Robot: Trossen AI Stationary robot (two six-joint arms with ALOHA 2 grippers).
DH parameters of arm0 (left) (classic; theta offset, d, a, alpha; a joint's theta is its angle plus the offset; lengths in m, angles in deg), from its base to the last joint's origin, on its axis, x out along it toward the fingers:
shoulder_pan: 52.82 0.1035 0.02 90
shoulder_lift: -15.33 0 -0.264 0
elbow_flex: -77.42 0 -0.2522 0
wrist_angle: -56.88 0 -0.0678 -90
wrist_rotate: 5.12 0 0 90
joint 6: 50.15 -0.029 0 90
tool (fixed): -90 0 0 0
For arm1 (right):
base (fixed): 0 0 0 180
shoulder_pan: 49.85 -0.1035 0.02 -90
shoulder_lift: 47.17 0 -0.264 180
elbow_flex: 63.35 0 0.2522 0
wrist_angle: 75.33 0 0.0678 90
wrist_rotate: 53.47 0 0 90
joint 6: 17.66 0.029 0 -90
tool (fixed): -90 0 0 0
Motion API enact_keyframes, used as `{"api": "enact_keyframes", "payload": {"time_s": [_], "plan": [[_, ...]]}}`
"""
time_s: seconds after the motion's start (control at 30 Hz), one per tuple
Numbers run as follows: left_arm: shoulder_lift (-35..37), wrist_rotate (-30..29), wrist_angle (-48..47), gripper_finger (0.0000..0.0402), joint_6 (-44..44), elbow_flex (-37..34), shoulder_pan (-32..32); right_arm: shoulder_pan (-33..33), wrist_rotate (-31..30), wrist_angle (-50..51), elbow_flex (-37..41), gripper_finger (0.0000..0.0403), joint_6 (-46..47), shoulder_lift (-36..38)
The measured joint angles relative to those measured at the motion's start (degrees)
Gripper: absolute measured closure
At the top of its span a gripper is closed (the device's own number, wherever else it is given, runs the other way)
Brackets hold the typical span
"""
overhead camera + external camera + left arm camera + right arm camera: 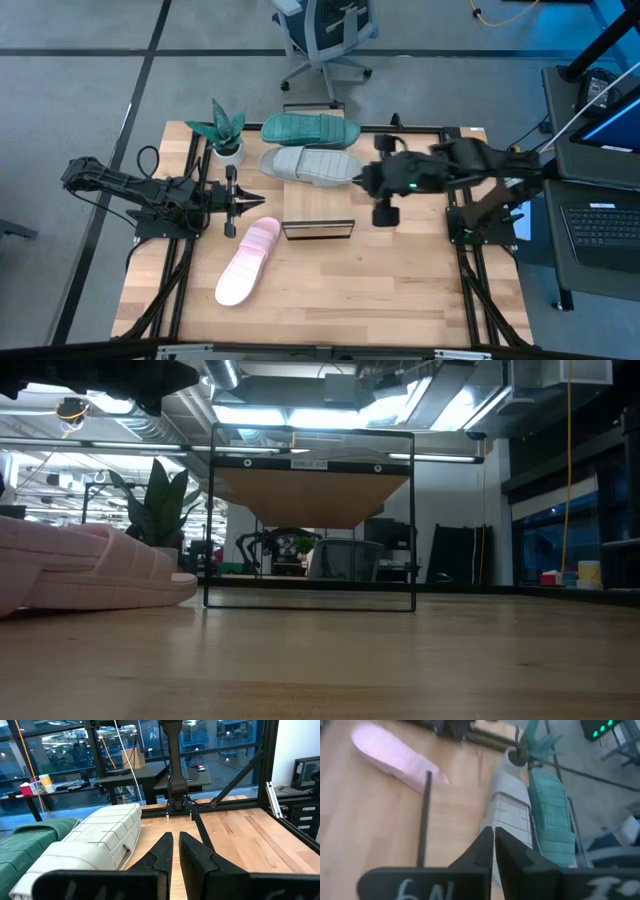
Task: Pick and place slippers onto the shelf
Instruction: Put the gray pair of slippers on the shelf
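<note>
The pale pink slipper (248,262) lies on the table at the near left, also in the low view (90,565). The grey slipper (310,165) and the teal slipper (310,128) lie side by side, right side up, just beyond the shelf (318,208). Whether the grey one rests on the shelf's far edge I cannot tell. My right gripper (494,837) hangs in the air over the grey slipper's right end (368,182), shut and holding nothing. My left gripper (250,203) waits left of the shelf, pointing level toward it, shut and holding nothing (175,842).
A small potted plant (226,135) stands at the far left beside the slippers' toes. Black frame rails (190,180) run along the table's sides. An office chair (325,40) stands on the floor beyond the far edge. Bare wood (400,290) lies at the near right.
</note>
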Motion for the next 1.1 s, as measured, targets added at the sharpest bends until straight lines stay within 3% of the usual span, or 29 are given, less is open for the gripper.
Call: {"api": "enact_keyframes", "payload": {"time_s": [0.27, 0.4, 0.7, 0.87, 1.1], "plan": [[-0.02, 0.13, 0.04, 0.0376, 0.90, 0.00, 0.00, -2.57, 0.06, -21.74, 31.78, 0.0381, 1.17, 14.44], [-0.02, 2.10, 0.07, 0.0376, 2.05, 0.00, -0.02, -2.57, 0.05, -33.02, 43.90, 0.0381, 1.04, 20.98], [0.00, 2.95, 0.24, 0.0376, 2.42, 0.00, 0.00, -2.68, 3.48, -51.28, 62.69, 0.0381, -0.75, 32.57], [0.00, 2.95, 0.26, 0.0376, 2.40, 0.00, 0.00, -1.55, 3.64, -54.09, 69.87, 0.0381, 0.89, 32.57], [0.00, 2.97, 0.40, 0.0376, 2.43, 0.00, 0.00, 1.12, 3.70, -69.32, 76.29, 0.0381, -3.81, 29.80]]}}
